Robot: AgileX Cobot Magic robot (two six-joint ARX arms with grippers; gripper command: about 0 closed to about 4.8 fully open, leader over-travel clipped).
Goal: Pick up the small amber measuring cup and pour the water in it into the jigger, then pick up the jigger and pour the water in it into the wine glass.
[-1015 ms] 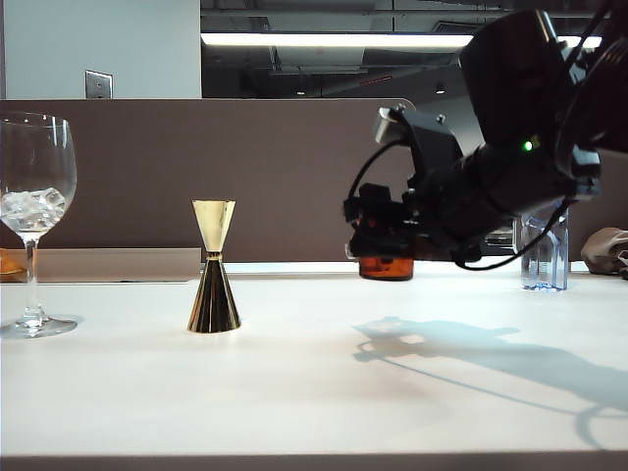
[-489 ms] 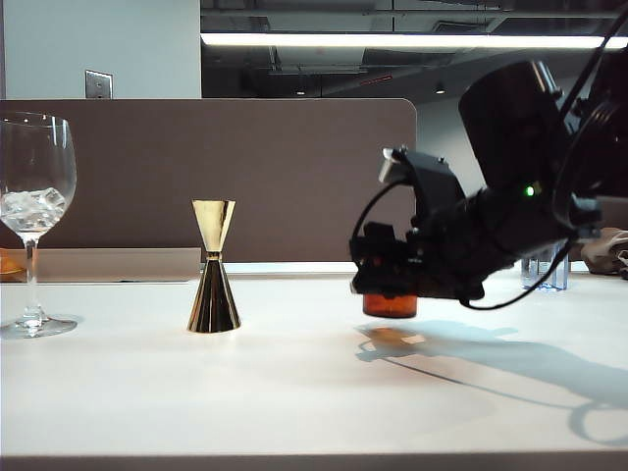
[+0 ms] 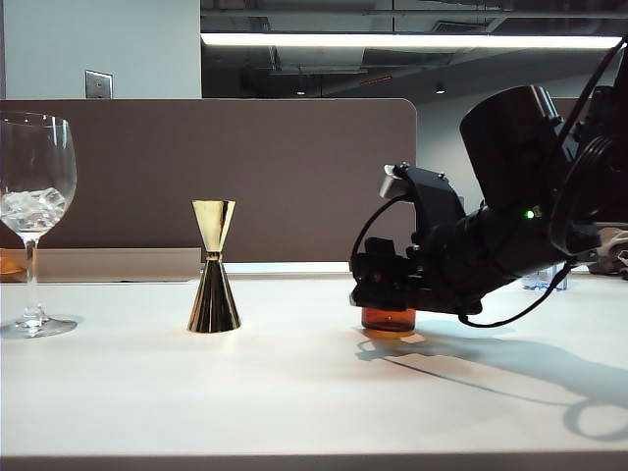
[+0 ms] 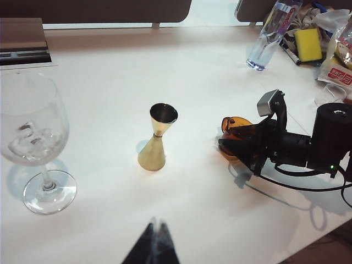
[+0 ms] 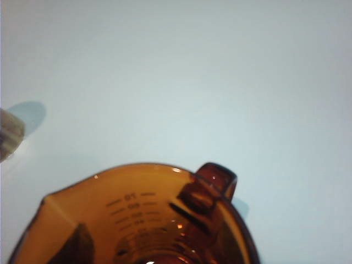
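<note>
Since a second ago we see the right gripper [image 3: 385, 287] drop with the small amber measuring cup [image 3: 389, 319], now at or just above the white table [image 3: 294, 383]. Its jaws sit part-open around the cup; a firm grip looks likely. Cup is well right of the jigger [image 3: 214, 267]; the wine glass [image 3: 32, 221] stands far left. The left gripper [image 4: 153, 247] hangs back near the table's front edge, tips together, empty. Step in hand: cup set-down. Next: open the right gripper to let go of the cup.
</note>
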